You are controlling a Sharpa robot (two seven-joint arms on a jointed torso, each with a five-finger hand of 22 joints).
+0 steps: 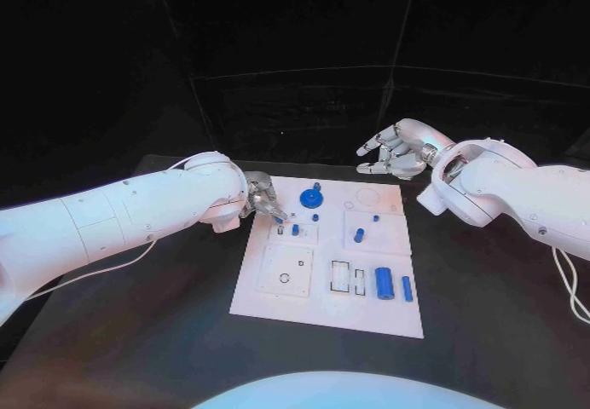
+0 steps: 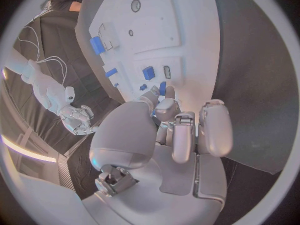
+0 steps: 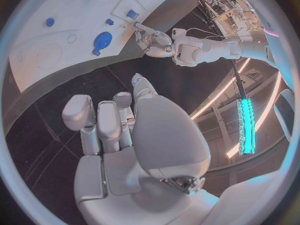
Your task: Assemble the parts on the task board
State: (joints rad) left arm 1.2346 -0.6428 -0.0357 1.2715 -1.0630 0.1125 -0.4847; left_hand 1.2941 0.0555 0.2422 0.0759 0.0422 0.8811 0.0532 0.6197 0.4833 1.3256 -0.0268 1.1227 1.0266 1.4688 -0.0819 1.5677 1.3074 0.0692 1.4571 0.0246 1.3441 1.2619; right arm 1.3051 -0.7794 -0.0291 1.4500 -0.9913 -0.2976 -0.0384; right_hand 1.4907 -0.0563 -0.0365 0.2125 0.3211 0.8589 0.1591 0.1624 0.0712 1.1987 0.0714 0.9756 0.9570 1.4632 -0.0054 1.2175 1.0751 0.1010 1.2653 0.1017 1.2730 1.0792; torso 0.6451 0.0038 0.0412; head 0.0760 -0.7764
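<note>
A: Head view: left hand (image 1: 262,201) pinches a small blue part (image 1: 279,220) at its fingertips, over the task board (image 1: 322,290).

B: Left wrist view: lower it straight (sockets just ahead).

A: Right wrist view: right hand (image 3: 115,130) curled, empty, beside the board.

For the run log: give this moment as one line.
left robot hand: fingertips at small blue part, grasp unclear | right robot hand: curled, empty, beyond task board | blue cylinder: lying loose
</note>
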